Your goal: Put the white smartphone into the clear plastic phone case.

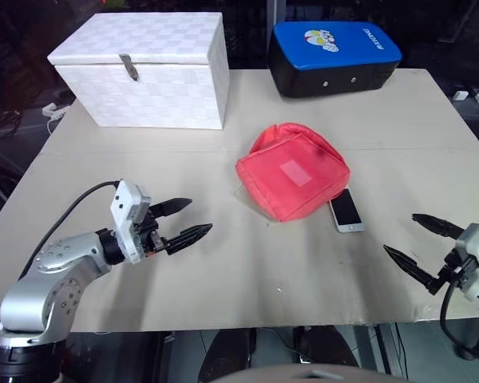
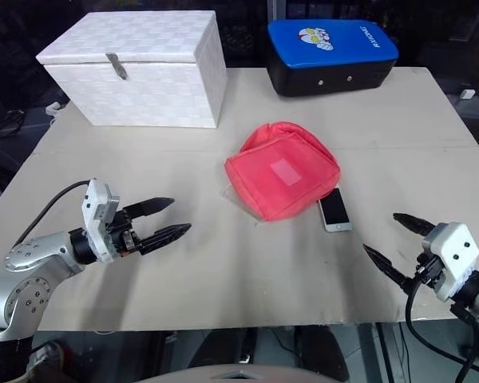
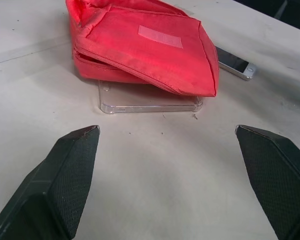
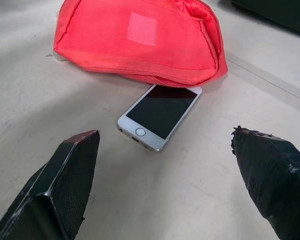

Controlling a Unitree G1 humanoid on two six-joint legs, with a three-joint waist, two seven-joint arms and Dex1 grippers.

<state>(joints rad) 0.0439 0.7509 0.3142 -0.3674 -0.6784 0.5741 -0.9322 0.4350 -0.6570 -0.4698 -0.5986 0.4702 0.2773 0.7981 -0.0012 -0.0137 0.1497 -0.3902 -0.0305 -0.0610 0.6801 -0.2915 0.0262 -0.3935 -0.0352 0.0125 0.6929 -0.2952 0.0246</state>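
Note:
The white smartphone (image 1: 346,210) lies flat, screen up, on the table just right of a red fabric pouch (image 1: 294,171); its home button end points toward the front edge (image 4: 159,117). The clear plastic phone case (image 3: 145,97) lies under the pouch's left side, mostly covered, with one long edge sticking out (image 1: 241,194). My left gripper (image 1: 187,219) hovers open at the front left, pointing at the pouch and case. At the front right my right gripper (image 1: 419,239) is open too, aimed at the phone. Neither holds anything.
A white woven box (image 1: 148,68) with a latch stands at the back left. A blue and black case (image 1: 334,56) sits at the back centre-right. The table's front edge (image 1: 247,323) runs close below both grippers.

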